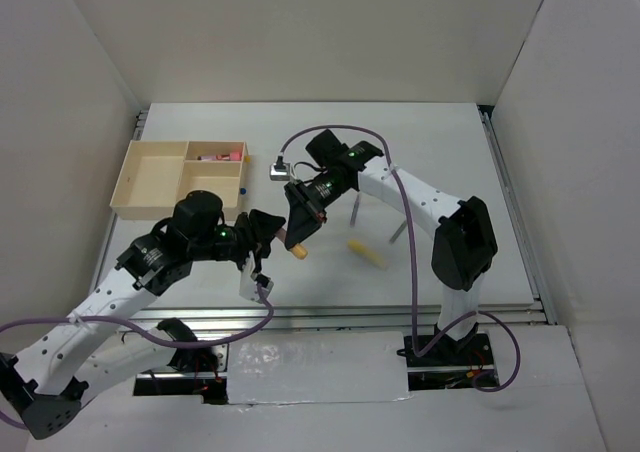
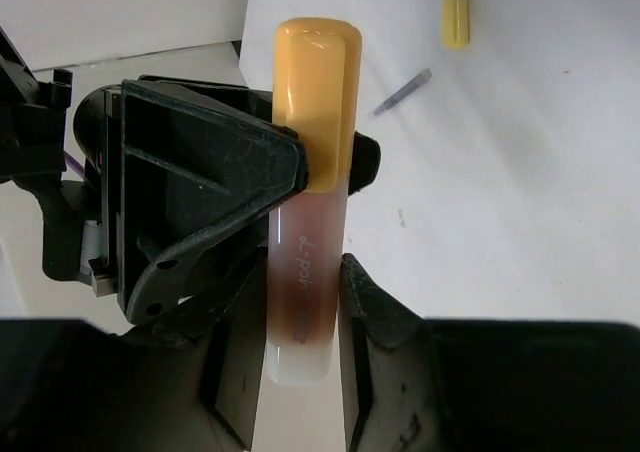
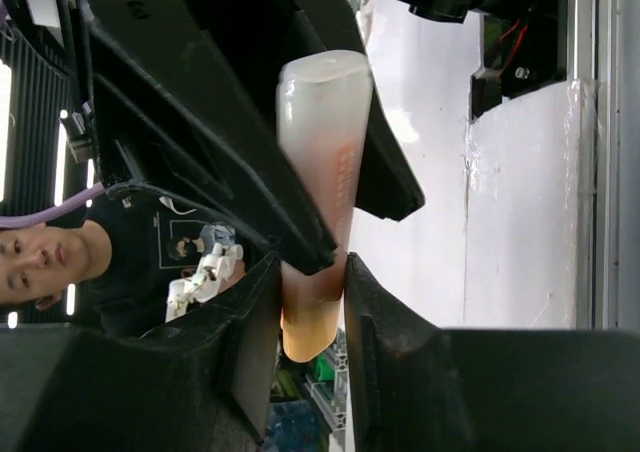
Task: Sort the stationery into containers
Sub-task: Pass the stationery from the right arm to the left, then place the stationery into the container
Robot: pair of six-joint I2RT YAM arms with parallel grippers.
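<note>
**A:** So the orange-capped marker (image 2: 305, 272) is hanging mid-air between both arms. The left gripper (image 2: 300, 307) is pinching the pale tail and the right gripper (image 3: 312, 307) is clamped on the cap end. Sketchy?

**B:** Kinda. My guess is that if one lets go before the other's hold is solid, it drops on the table, short of the wooden tray (image 1: 150, 182). Both tugging could twist it loose or pop the cap.

Orange-capped marker (image 2: 310, 212) aloft (pink highlighter (image 1: 222, 156) in tray's (image 1: 150, 177) far-right compartment)
</note>
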